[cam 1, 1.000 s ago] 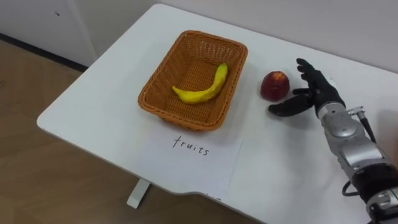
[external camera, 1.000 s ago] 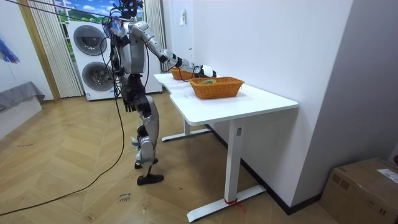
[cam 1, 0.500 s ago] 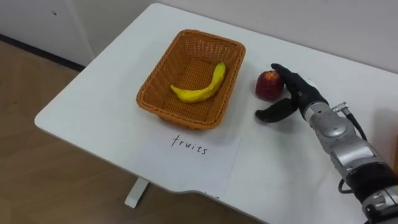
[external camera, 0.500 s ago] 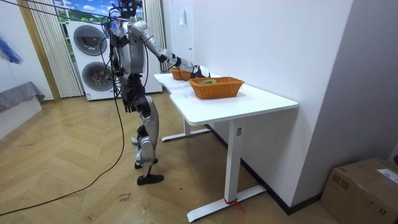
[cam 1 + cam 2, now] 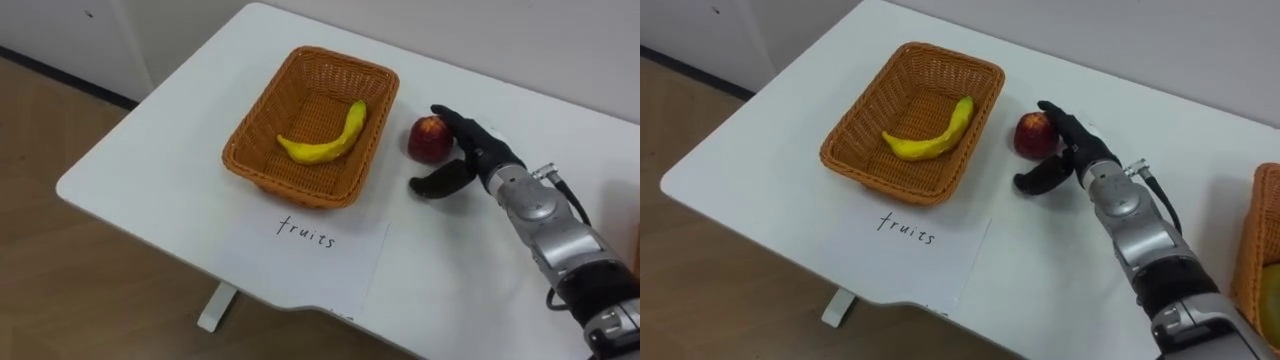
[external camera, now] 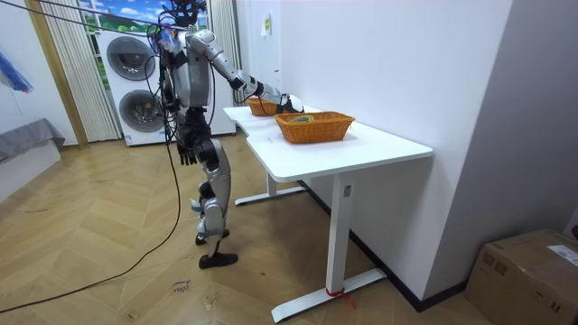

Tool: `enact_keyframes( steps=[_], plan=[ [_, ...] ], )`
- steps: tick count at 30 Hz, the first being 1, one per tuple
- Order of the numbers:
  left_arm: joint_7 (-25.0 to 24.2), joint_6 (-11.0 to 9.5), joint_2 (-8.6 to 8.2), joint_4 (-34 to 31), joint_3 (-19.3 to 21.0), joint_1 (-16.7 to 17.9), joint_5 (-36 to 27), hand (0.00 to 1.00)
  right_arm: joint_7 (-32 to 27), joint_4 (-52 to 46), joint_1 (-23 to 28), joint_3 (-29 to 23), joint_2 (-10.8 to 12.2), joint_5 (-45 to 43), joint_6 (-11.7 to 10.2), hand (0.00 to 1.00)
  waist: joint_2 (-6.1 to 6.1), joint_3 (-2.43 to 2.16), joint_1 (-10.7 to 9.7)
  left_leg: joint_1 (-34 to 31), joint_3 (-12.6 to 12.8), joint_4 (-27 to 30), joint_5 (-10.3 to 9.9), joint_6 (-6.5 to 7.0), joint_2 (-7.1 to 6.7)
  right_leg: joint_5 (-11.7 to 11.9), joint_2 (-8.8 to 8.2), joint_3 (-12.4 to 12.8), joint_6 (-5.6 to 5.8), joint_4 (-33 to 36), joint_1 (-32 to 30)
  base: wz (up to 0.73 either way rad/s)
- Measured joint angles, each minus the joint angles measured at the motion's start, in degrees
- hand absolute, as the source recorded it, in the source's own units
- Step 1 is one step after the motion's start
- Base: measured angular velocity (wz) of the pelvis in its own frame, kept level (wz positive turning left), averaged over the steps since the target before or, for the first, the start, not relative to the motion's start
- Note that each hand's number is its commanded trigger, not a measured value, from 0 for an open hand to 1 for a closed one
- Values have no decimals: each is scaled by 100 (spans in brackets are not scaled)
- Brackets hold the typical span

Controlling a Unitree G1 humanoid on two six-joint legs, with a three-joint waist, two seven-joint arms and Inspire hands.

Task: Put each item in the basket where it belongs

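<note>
Apple [image 5: 428, 138] sits on the white table [image 5: 150, 170], just beside the wicker basket [image 5: 245, 165] at its 3 o'clock, outside the rim; my right hand [image 5: 483, 160] is at the apple's 3 o'clock, spread wide with nearly straight fingers [image 5: 462, 128] lying along that side of the fruit, touching it or all but; my thumb [image 5: 430, 184] juts out at the apple's 6 o'clock, apart from it, so nothing is gripped; a banana [image 5: 325, 140] lies inside the basket; a sheet of paper [image 5: 310, 250] with a handwritten word lies at the basket's 6 o'clock; a second wicker basket [image 5: 1258, 210] shows far off at 3 o'clock; in the room view I stand at the table's long side, my left hand [image 6: 187, 152] hanging by my hip
</note>
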Motion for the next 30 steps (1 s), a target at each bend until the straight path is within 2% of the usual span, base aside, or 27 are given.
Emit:
enact_keyframes(
  steps=[8,9,22,30],
  plan=[
    [-11,1,0,1,1,-2,-1,0,3,-69,0,1,1,-67,0,0,19,13,4,0,0,-8,0,-1,0,-6,2,0,-4,-3,-2,0],
    [-11,1,0,1,1,-2,-1,0,3,-71,0,1,1,-67,0,100,20,13,4,0,0,-9,0,-1,0,-6,2,0,-4,-3,-2,0],
    [-17,-2,1,46,7,-10,-1,0,-339,-163,-40,-73,-14,-77,-13,100,46,21,47,11,-4,-39,0,-1,4,-6,2,-37,-4,-22,-9,0],
    [-16,-4,4,3,6,-10,0,0,-332,-164,-55,15,10,-12,-39,100,59,19,42,9,-67,-89,2,-4,4,-6,-11,-134,-4,-25,-7,4]
  ],
)
